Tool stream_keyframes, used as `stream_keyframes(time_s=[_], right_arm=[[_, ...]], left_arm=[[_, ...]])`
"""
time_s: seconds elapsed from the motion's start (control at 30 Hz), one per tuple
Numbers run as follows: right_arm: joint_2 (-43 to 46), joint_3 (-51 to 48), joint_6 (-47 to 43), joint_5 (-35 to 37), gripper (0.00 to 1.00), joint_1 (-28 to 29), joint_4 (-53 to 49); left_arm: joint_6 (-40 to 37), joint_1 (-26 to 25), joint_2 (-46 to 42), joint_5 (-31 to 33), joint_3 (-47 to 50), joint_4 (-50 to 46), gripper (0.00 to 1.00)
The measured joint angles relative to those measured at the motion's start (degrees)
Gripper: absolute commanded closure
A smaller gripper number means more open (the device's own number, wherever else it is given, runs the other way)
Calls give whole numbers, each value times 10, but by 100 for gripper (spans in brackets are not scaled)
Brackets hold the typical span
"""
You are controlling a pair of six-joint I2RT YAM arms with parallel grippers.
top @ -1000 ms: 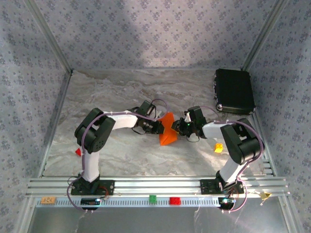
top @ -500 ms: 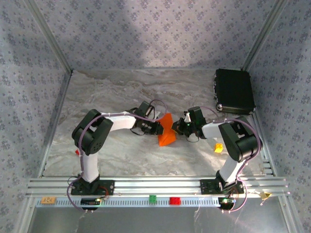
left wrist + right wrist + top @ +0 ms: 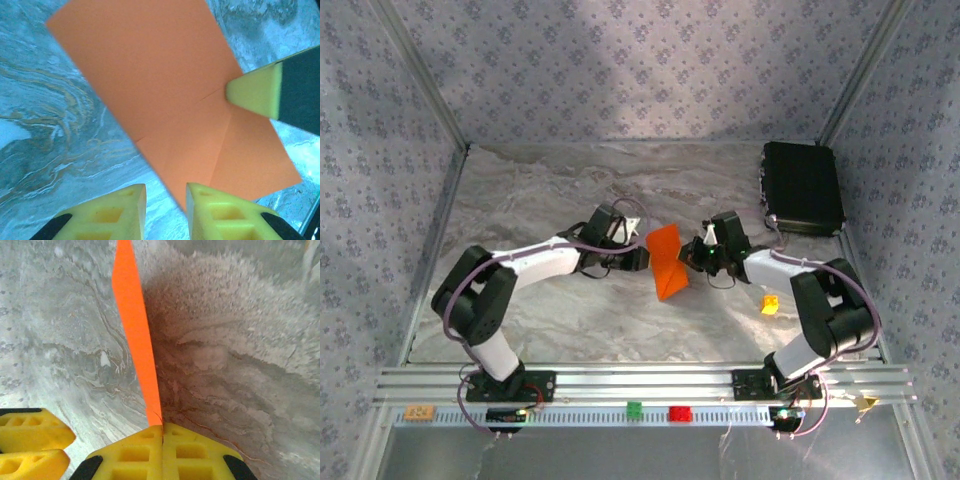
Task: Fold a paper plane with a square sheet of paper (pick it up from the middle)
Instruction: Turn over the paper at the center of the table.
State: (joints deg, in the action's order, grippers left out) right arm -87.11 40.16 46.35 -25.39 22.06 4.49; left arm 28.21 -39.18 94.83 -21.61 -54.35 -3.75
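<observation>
The square sheet of paper, bright orange with creases across it, stands on edge on the marble table between my two grippers. My right gripper is shut on its right edge. In the right wrist view the sheet runs edge-on out of the closed gripper. My left gripper is at the sheet's left side. Its jaws stand a little open just below the sheet, with table showing in the gap. A right fingertip presses the paper's far edge. The paper plane is not yet folded.
A black box lies at the back right. A small yellow-orange block sits beside the right arm. Red and green blocks rest on the front rail. Patterned walls close in three sides.
My right gripper has shut on the paper. My left gripper has opened and let go, and its arm has moved up. The sheet now stands taller.
</observation>
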Motion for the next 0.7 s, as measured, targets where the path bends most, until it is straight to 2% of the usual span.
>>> stream_keyframes(time_s=[0.4,0.57,0.7], right_arm=[[111,66,-82,143,98,23,-187],[134,89,-106,204,98,36,-243],[138,111,-125,252,98,51,-284]], left_arm=[[21,38,-112,95,89,33,68],[35,52,-135,119,104,40,65],[45,59,-148,129,108,41,66]])
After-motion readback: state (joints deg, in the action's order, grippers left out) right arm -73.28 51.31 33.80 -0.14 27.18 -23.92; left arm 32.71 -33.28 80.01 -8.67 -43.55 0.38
